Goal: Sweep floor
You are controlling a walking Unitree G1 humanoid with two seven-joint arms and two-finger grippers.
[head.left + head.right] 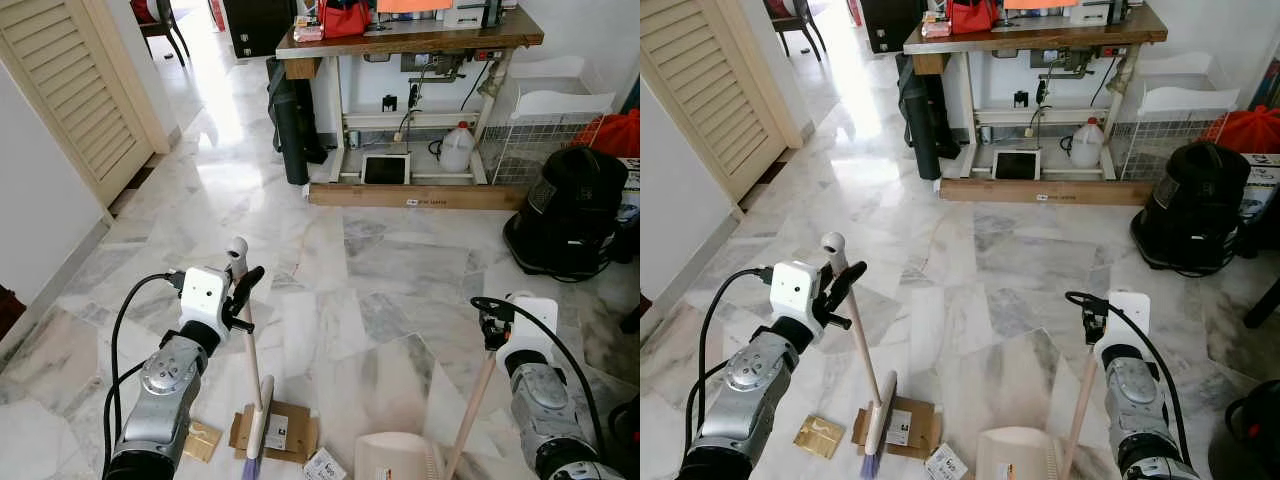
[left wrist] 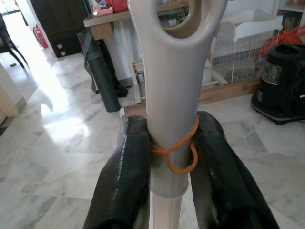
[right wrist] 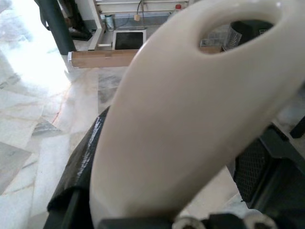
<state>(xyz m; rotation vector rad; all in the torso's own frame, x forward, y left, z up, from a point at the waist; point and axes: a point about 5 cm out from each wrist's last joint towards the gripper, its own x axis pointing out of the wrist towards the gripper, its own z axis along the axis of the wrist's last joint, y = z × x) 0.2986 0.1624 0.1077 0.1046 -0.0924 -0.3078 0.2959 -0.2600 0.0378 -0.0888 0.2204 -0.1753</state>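
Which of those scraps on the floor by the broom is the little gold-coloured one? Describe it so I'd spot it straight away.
Start at the left end effector, shut on the broom handle, and follow the stick down to the brush head on the marble floor. The brush rests on a flat brown cardboard piece with a white label; the gold scrap lies just left of it, smaller, shinier and unlabelled.

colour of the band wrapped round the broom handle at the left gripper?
Orange, a thin rubber band around the grey broom handle; clearest in the left wrist view.
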